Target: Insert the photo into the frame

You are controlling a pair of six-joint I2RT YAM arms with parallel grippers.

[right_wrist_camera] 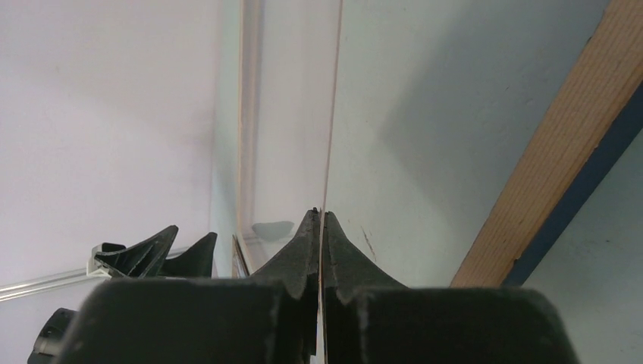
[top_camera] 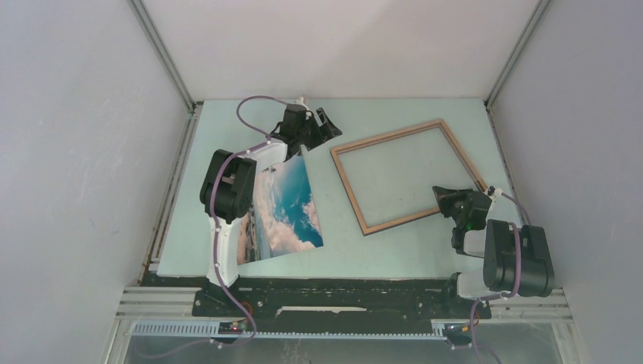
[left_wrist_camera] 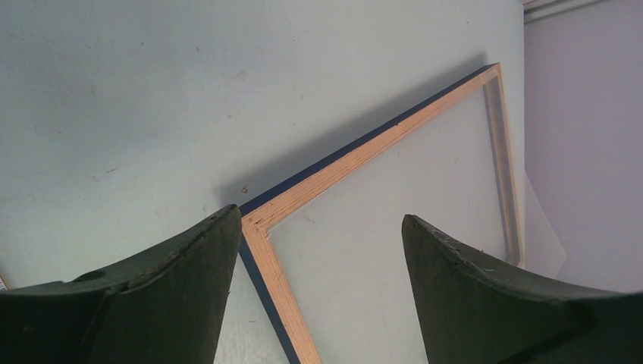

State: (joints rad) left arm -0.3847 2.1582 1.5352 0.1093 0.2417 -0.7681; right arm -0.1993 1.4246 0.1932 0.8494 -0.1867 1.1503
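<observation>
- Between the right gripper's (right_wrist_camera: 320,216) fingertips, which are pressed together, a thin pale edge runs straight up and away; this gripper appears to pinch a clear sheet (left_wrist_camera: 544,239) edge-on.
- Just beside those fingers, on their right in the wrist view, passes one light wooden rail of the frame (top_camera: 394,136), with a dark blue band along its outer side.
- From above, the right gripper sits at the frame's near right corner, low over the table (top_camera: 394,254).
- Midway across the table, the left gripper (left_wrist_camera: 322,220) hangs with its fingers spread wide and nothing between them.
- Its wrist camera looks down on the frame's nearest corner, which lies just past the left fingertip; whether they touch cannot be told.
- The frame lies on the table's right half, turned at an angle to the table's edges.
- The photo (top_camera: 292,205) lies on the left half, picture side up, well apart from the frame; the left arm (top_camera: 227,189) hides its left edge.
</observation>
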